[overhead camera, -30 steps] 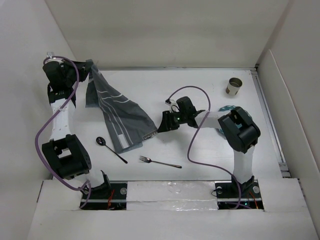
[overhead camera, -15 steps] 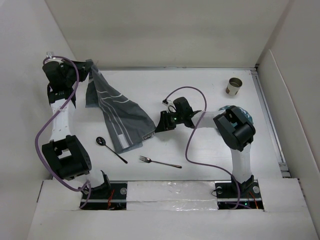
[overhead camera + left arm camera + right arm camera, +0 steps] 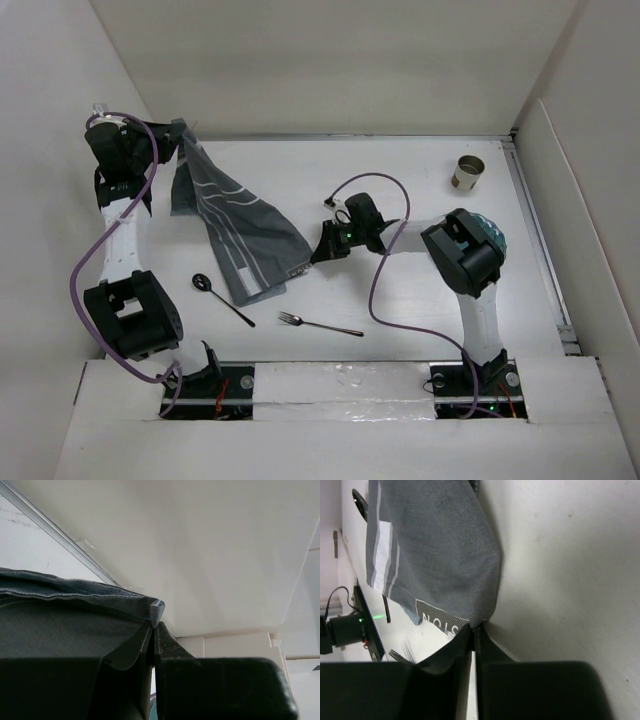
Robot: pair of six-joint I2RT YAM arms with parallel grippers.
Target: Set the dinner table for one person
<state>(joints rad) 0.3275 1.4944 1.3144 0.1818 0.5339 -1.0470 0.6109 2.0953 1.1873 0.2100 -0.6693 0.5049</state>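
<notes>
White-walled bay, with the dinner table (image 3: 400, 170) filling its floor, long axis running left-right in front of both bases. Left gripper (image 3: 154, 625) is pinching the far-left corner of the striped cloth (image 3: 235, 225) by the back wall. Right gripper (image 3: 474, 630) is pressing its fingers together on the opposite near corner (the label end), low at the tabletop. My read: they're taking diagonal corners for spreading it out. Cloth is lying diagonally, far-left to centre. Spoon (image 3: 222, 298) and fork (image 3: 320, 325) are sitting nearer the bases.
</notes>
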